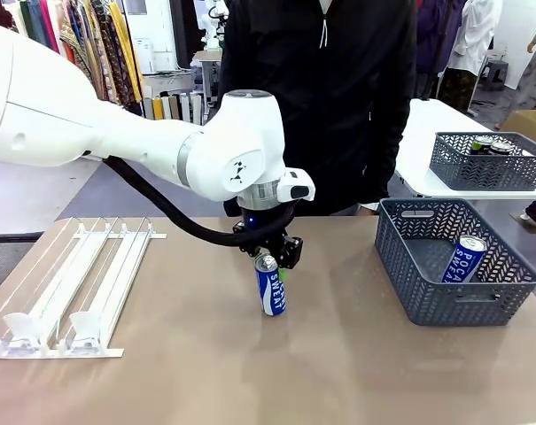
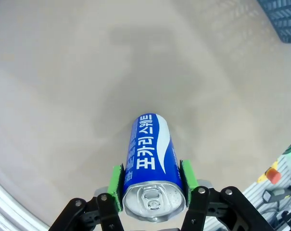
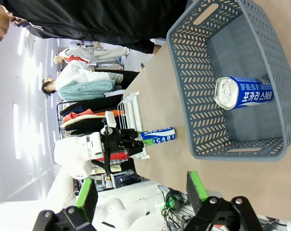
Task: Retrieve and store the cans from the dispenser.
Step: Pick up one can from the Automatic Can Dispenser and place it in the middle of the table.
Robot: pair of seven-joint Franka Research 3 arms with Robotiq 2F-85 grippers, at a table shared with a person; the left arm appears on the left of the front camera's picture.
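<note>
Tan table [image 1: 356, 372] — can [image 1: 270, 285] upright, clamped in left gripper [image 1: 272, 262]

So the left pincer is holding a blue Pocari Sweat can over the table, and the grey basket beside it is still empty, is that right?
Not quite. The grey basket is not empty: one blue Pocari Sweat can already leans inside it, as the front view shows. The rest holds: the left pincer grips another Pocari Sweat can by its top, over the table.

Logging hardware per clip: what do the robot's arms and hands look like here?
The left arm is glossy white with rounded joints, a small blue light and a black cable looping underneath. The left hand and right hand are black, two-fingered, with green pads.
</note>
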